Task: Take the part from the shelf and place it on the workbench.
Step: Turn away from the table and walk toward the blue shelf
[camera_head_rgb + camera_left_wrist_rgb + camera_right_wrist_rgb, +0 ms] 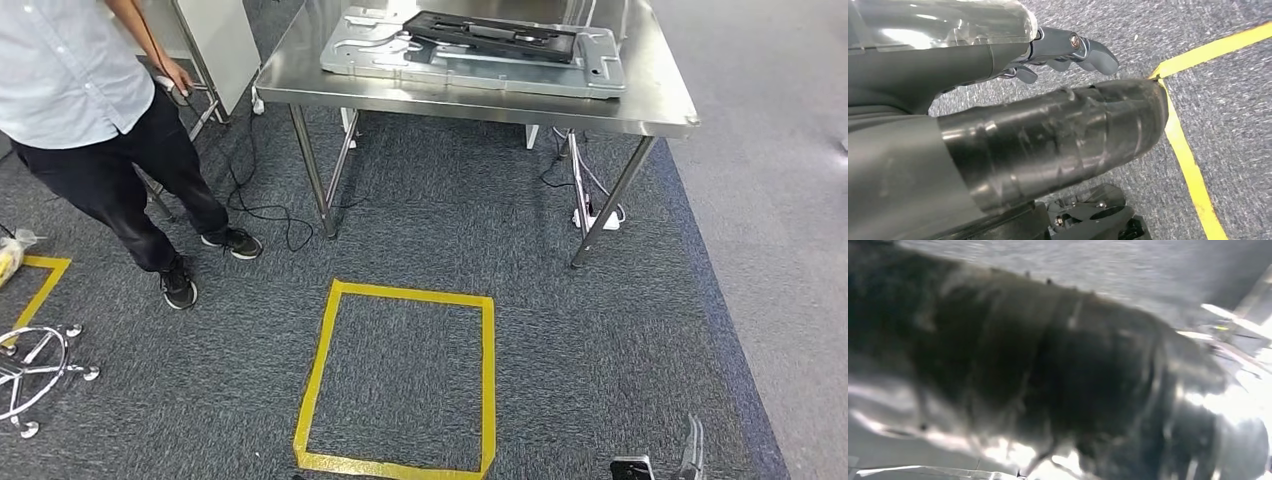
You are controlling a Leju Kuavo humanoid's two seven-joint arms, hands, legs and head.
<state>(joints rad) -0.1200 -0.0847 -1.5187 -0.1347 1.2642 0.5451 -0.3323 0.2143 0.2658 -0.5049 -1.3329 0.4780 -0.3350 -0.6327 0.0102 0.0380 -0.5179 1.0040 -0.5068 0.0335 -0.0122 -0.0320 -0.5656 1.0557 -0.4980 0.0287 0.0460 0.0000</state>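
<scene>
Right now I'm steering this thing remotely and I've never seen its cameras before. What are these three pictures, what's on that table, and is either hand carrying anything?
The wide picture is the robot's own view from high on its body, looking forward and down. Ahead stands a steel table with a flat grey metal plate on it and a black part lying on top of the plate. On the carpet in front is a square of yellow tape. A person stands to the left, beside the table.

The other two pictures come from cameras at the wrists. In the left wrist view, the left hand hangs over the carpet near a corner of the tape, its thick thumb wrapped in black tape, and holds nothing. The right wrist view is badly blurred: a large dark shape sits close to the lens, so I cannot tell whether the right hand carries anything.
</scene>
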